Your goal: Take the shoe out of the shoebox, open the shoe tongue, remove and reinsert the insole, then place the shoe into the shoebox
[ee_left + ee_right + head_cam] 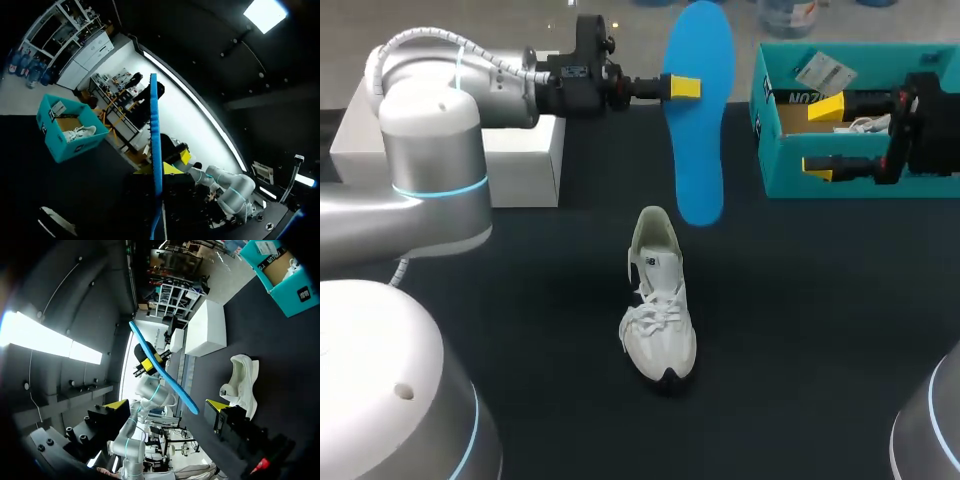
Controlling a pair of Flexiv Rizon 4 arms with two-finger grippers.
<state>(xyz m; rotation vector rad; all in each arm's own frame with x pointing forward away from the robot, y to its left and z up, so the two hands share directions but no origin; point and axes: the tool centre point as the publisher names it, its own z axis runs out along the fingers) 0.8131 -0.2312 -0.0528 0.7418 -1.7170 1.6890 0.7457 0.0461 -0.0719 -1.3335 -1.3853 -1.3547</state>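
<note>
Insole (pixel 700 110), blue, hung in air near the white shoe (pixel 658 300), pinched in the left hand (pixel 685 88); right hand (pixel 820 138) gaped empty at the shoebox (pixel 765 150).

blue insole (pixel 698 120), white shoe (pixel 658 310), teal shoebox (pixel 860 186)

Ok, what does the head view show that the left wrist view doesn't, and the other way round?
Only the head view: the white box, the right pincer open at the shoebox, and the shoe standing on the table. Only the left wrist view: a clear look into the shoebox at a second shoe lying inside, and the insole seen edge-on. Both: the blue insole gripped by the left pincer, and the teal shoebox.
</note>
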